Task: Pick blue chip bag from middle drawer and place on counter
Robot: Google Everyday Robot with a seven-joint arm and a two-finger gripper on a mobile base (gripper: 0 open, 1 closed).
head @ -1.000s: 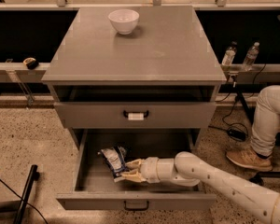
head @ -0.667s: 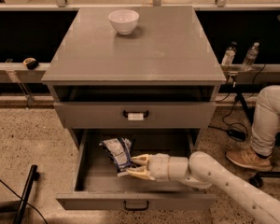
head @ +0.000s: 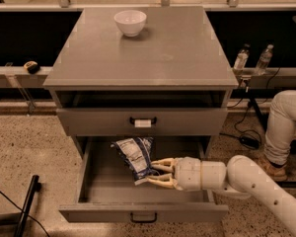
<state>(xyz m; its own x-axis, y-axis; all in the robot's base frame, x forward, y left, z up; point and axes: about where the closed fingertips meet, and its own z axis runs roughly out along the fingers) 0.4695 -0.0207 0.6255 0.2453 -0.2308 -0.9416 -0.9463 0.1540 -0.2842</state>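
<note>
The blue chip bag is a crumpled blue-and-white foil bag, held upright above the floor of the open middle drawer. My gripper reaches in from the right on a white arm and is shut on the bag's lower right edge. The bag's top is level with the bottom of the drawer front above. The counter is the flat grey cabinet top above.
A white bowl stands at the back of the counter. A shut drawer with a white-labelled handle sits just above the bag. Two bottles and a person's leg are to the right.
The gripper has lifted the chip bag from the drawer floor and moved right; the bag now stands higher, near the upper drawer front.
</note>
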